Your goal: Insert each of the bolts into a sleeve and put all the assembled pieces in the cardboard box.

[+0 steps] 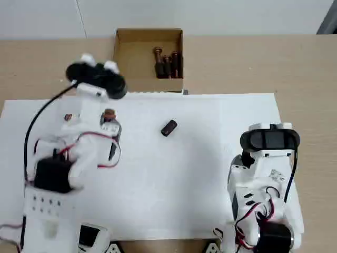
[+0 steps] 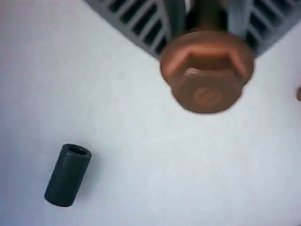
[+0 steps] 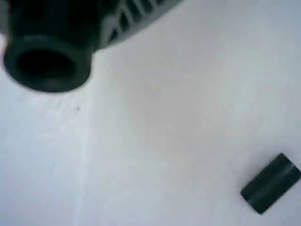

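Wooden surface point(image 1: 221, 63) with a big white sheet point(image 1: 200, 179) over most of it. Both arms sit on the sheet, well apart: the left arm point(image 1: 63, 158) with its red and black wires looping out, and the right arm point(image 1: 263, 179) on the other side.

The cardboard box point(image 1: 122, 58) sits just past the sheet's far edge, top open. It's got three assembled pieces point(image 1: 167, 64) bunched against one wall. They're dark and close together, so it's hard to tell where one ends and the next starts.

The left fingers point(image 2: 134, 21) are clamped on the bolt point(image 2: 207, 70). The copper hex head faces the wrist camera and hides the shank behind it. From above, that bolt is just a small copper dot at the arm's tip, a bit short of the box.

The right fingers point(image 3: 136, 16) are closed on the held sleeve point(image 3: 47, 61), open bore toward the camera, with the rest of it lost in the dark. From above, the right arm's own body is in the way of that end.

The loose sleeve point(image 1: 168, 127) lies on its side on the sheet between the arms, nearer the left one. Both wrist cameras catch it too, off to one side and touching nothing.
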You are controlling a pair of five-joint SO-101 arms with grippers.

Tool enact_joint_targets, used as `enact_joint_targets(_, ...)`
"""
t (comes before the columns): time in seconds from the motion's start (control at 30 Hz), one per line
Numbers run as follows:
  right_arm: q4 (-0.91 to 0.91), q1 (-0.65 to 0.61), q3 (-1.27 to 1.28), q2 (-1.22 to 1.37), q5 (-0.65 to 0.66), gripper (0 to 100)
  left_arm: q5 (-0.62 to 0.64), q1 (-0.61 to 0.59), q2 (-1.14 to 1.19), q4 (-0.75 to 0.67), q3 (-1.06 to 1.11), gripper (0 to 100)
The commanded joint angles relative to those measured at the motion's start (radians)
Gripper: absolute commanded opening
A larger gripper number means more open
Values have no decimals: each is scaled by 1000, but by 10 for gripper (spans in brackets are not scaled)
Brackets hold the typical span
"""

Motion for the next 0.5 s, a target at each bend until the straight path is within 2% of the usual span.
enact_joint_targets(0.0,-33,-64,38,-45,-43,2,91,0,-129,-77,110,5)
enact_joint_targets(0.2,-81,-209,89,-122,-100,2,250,3,-302,-187,306,5)
enact_joint_targets(0.47,-202,-363,213,-196,-92,2,288,14,-568,-394,587,5)
